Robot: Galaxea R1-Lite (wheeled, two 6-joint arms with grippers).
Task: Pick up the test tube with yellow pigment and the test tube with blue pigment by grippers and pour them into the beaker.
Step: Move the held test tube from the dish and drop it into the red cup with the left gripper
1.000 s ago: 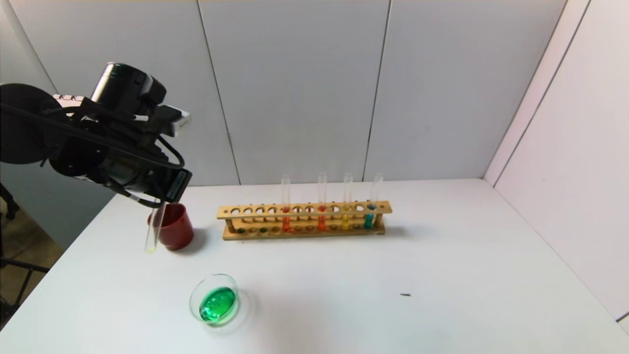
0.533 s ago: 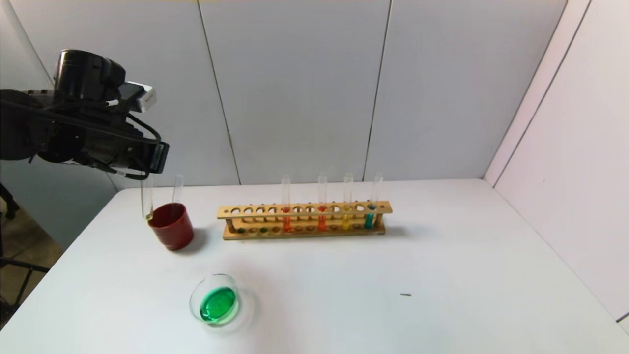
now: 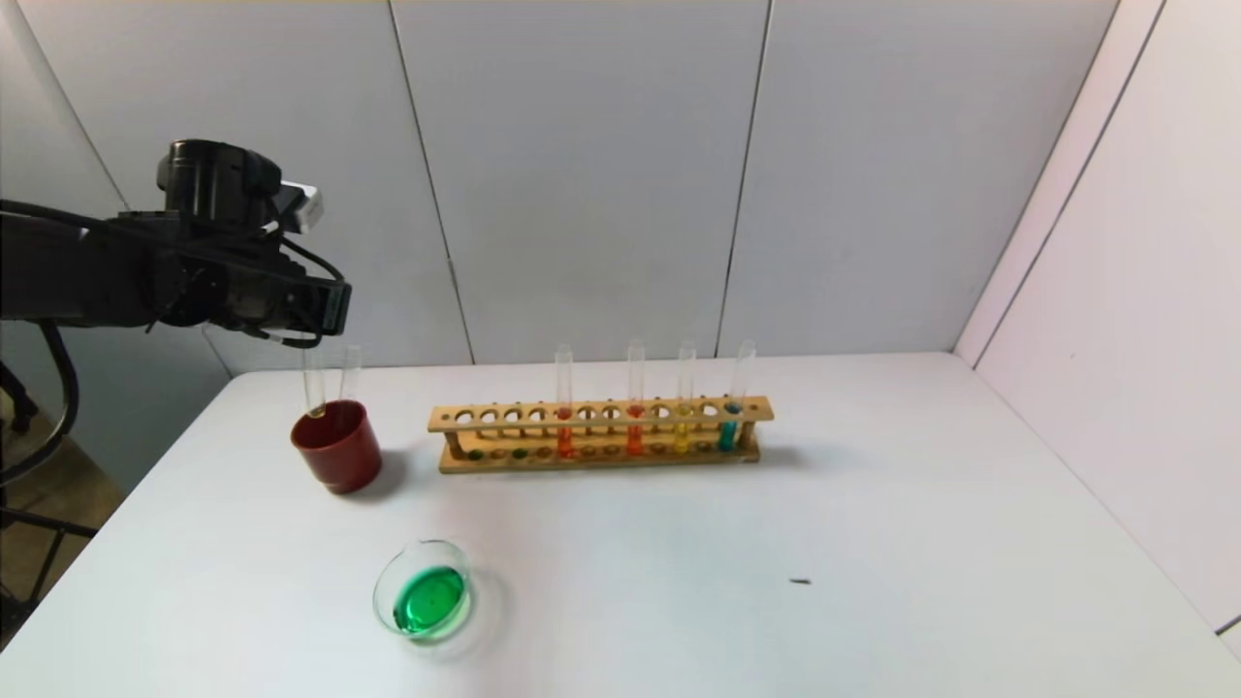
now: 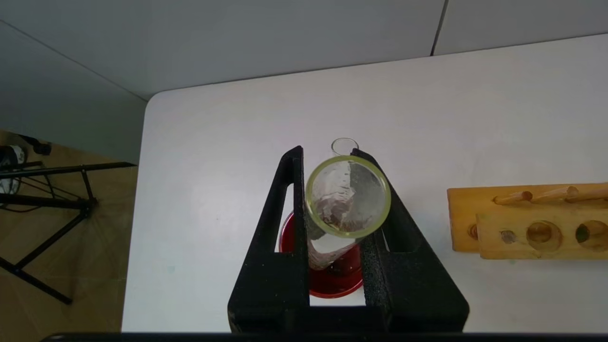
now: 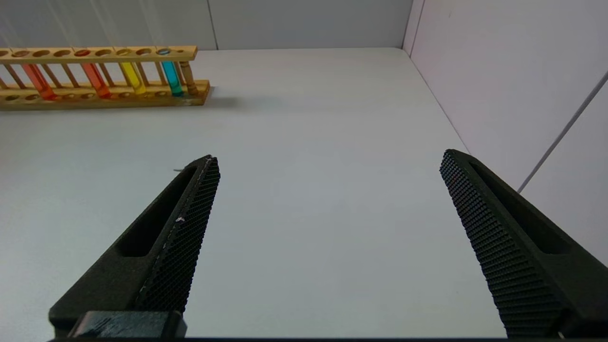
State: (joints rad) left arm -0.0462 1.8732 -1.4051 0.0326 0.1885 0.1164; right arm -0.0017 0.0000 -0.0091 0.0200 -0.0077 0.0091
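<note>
A: What does your head view give you?
B: Your left gripper (image 3: 325,325) grasps the yellow tube (image 3: 314,388) upright, its bottom at the red cup (image 3: 336,446) just below. The beaker (image 3: 424,589) sits well apart.

A: Left wrist?
B: Fingers (image 4: 292,199) clamp the tube, cup beneath.

A: Right wrist?
B: Your right gripper (image 5: 327,164) is spread wide, the rack (image 5: 102,73) far off.

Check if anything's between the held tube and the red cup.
Nothing blocks it. The left tool holds the tube over the cup's mouth; another tube stands in the cup, beside it.
</note>
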